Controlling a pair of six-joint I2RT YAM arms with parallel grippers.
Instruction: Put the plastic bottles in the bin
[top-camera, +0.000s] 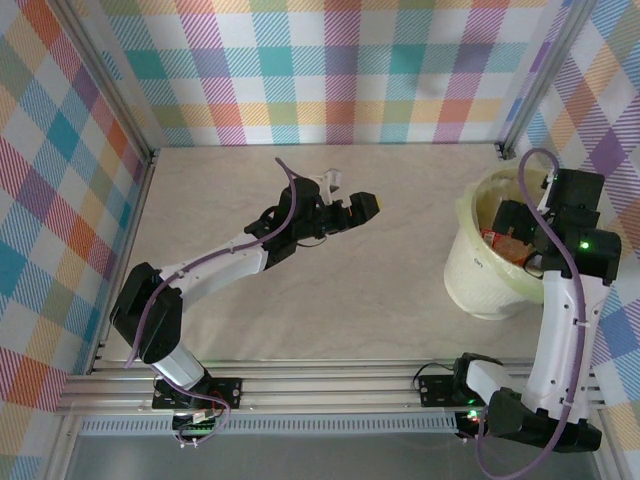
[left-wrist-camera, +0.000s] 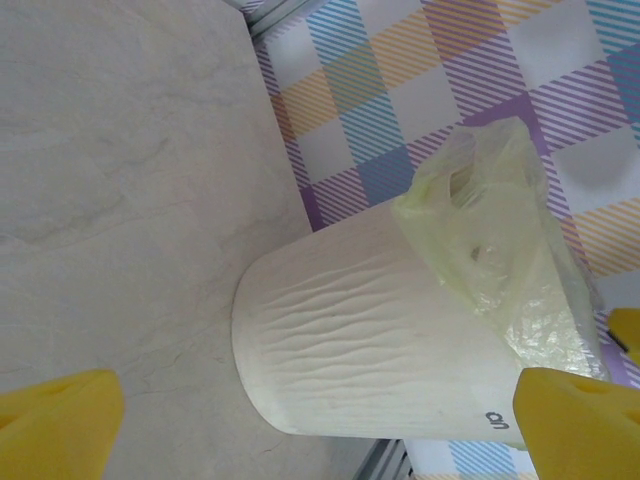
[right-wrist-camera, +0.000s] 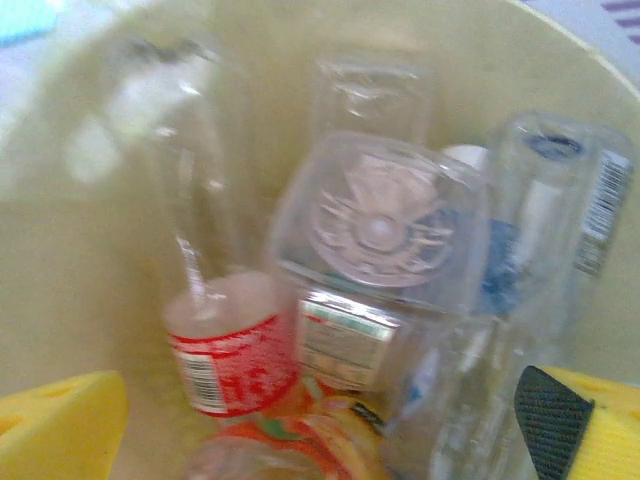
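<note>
In bin (top-camera: 480, 285), plastic bottles (right-wrist-camera: 375, 270) crowd together, centre one on end, base up; right gripper (right-wrist-camera: 320, 430) above bin, left gripper (left-wrist-camera: 318, 420) left of it, both jaws apart.

Black-and-white arms (top-camera: 215, 262) carry lilac cables (top-camera: 576, 300) and yellow pincer pads (left-wrist-camera: 60, 425).

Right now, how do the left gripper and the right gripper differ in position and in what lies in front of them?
The left gripper hangs over the table, well apart from the bin; the right gripper is at the bin's mouth. The left gripper faces the bin's ribbed outer wall, while the right gripper looks down on the plastic bottles piled inside. Both stand open, nothing between their yellow fingers.
</note>
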